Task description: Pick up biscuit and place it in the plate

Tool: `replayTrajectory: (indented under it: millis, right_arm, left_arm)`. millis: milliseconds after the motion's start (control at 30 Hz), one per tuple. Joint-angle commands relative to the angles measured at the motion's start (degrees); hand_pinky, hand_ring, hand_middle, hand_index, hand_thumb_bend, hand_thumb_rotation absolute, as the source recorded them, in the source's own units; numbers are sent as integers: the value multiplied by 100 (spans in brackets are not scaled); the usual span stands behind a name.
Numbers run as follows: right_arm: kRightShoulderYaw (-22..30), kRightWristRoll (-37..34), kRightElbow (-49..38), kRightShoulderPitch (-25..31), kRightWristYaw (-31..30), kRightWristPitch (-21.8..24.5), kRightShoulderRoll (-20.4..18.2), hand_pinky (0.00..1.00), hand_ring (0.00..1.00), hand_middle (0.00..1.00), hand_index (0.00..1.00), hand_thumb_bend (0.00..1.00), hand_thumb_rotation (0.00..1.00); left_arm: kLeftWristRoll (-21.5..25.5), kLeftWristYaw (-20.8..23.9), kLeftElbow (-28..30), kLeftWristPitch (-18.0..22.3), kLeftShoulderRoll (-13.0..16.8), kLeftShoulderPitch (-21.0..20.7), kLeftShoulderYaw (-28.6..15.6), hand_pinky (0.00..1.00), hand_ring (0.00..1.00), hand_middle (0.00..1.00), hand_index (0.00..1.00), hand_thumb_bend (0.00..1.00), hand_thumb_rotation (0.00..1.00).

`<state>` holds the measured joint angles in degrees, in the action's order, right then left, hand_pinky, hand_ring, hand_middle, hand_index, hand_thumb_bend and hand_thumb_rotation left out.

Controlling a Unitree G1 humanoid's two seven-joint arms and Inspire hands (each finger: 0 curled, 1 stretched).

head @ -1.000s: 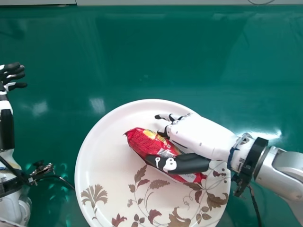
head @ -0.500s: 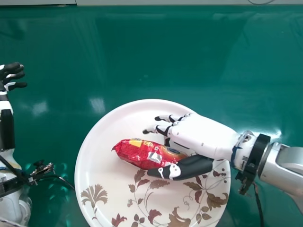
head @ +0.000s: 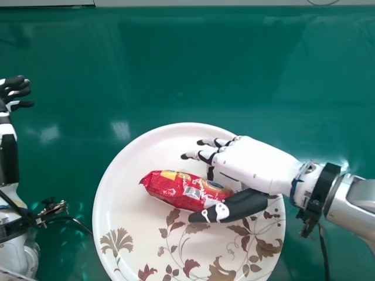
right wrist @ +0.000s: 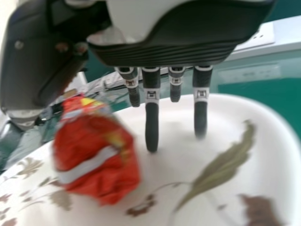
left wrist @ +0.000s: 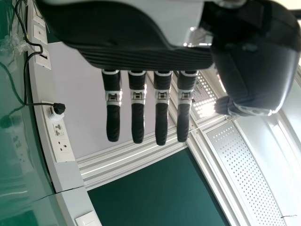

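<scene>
Black, smooth-tipped fingers (right wrist: 151, 125) of the white-shelled right hand (head: 255, 164): straight, gaps between them. Thick black thumb (head: 237, 206) sits opposite, low over the plate. Between them, the red crinkled-foil biscuit packet (head: 179, 189), plump, tapered at one end, yellow patches and a silvery panel. It's lying on the plate; can't tell if the thumb touches it.

Plate: round white glossy dish (head: 132, 175), raised smooth rim, brown and olive leaf-and-flower print. Sits on a shiny green tabletop (head: 176, 70) with light glare spots, pale strip along the far edge.

Left hand (head: 13, 93) is at the head view's left edge, over the green, fingers straight and spaced.

Room, left wrist view: white socket strip (left wrist: 59, 136) with black plug (left wrist: 58, 108) and looping cable, ribbed pale metal framing, flat dark green panel (left wrist: 160, 190), perforated white panel (left wrist: 244, 160).
</scene>
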<state>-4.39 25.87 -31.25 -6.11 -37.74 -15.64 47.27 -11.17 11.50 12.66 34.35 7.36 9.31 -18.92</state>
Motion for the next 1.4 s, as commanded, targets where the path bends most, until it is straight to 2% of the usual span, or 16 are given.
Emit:
replayTrajectory:
  millis: [0, 133, 400, 500, 633, 700, 800, 1000, 1167, 1300, 1367]
  right_arm:
    - [237, -64, -96, -2, -6, 123, 30, 75, 92, 100, 100, 100, 68]
    - [637, -169, -224, 6, 152, 231, -54, 74, 91, 100, 100, 100, 69]
    - [1373, -113, -590, 49, 502, 596, -268, 74, 90, 100, 97, 100, 70]
    - [1620, -237, -692, 66, 614, 770, -399, 73, 90, 100, 96, 100, 67]
    - [1852, -50, -904, 126, 777, 1110, -582, 70, 89, 100, 95, 100, 66]
    - [1932, 115, -924, 227, 964, 1130, -694, 67, 87, 99, 94, 100, 68]
    - [2017, 280, -781, 399, 1351, 985, -891, 61, 83, 97, 93, 100, 75]
    - [2051, 645, -598, 635, 2028, 1025, -1336, 56, 77, 92, 88, 100, 73]
    - [2005, 529, -147, 752, 2650, 822, -1720, 61, 76, 88, 85, 96, 66]
    - [1849, 342, 20, 816, 2854, 848, -2066, 70, 85, 92, 87, 87, 57]
    - [1748, 397, 193, 811, 3064, 697, -2181, 70, 84, 91, 87, 85, 56]
  left_arm:
    - [-2, -14, -70, 95, 15, 41, 26, 57, 69, 70, 69, 34, 62]
    - [38, -24, -124, 171, 19, 59, 23, 56, 68, 70, 69, 38, 63]
    - [107, -80, -63, 142, 38, 181, -27, 56, 68, 70, 69, 39, 63]
    - [145, -132, 3, 102, 58, 255, -66, 58, 69, 70, 70, 40, 64]
    - [219, -179, -116, 257, 129, 333, -147, 57, 69, 70, 70, 37, 61]
    - [268, -188, -227, 382, 147, 362, -168, 57, 68, 70, 70, 37, 60]
    - [259, -198, -347, 468, 184, 416, -201, 60, 68, 71, 70, 39, 62]
    - [271, -288, -300, 389, 309, 544, -324, 58, 66, 70, 70, 38, 61]
    - [350, -360, -303, 319, 387, 571, -376, 60, 67, 69, 69, 37, 55]
    - [374, -370, -335, 273, 397, 562, -356, 60, 68, 69, 69, 38, 56]
    - [417, -390, -370, 261, 407, 551, -351, 61, 68, 69, 69, 38, 55]
